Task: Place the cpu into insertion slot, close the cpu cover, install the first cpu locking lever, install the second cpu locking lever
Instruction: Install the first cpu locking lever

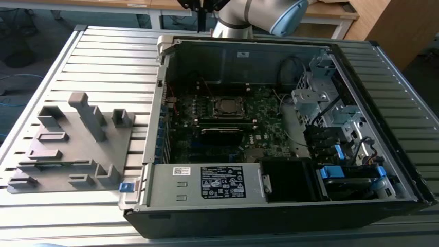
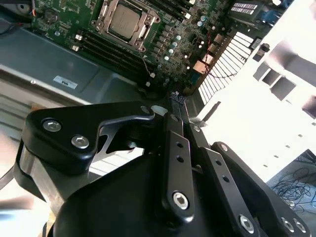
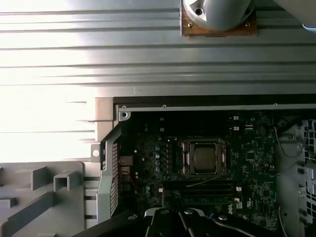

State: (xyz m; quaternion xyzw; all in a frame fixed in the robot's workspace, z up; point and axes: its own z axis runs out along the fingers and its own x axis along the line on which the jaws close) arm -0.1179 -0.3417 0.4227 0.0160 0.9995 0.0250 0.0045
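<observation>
My gripper point(image 2: 176, 101) is nearest, its fingers pressed together with nothing between them, hanging above the rim of the open computer case point(image 1: 156, 154). My arm point(image 1: 260, 15) enters at the top centre of the exterior view. Past the fingertips lies the green circuit board point(image 1: 271, 128). On it, just above the middle of the exterior view, is the insertion slot point(image 1: 214, 107). The cpu point(image 2: 123, 19) sits in it, silver top showing, and the cpu cover point(image 2: 143, 30) looks to lie flat around it. So I judge placing and covering done. I cannot tell whether the locking levers are hooked down. Farthest out, at the exterior view's left, a grey fixture block point(image 1: 69, 149) rests on the slatted table point(image 1: 103, 56).
</observation>
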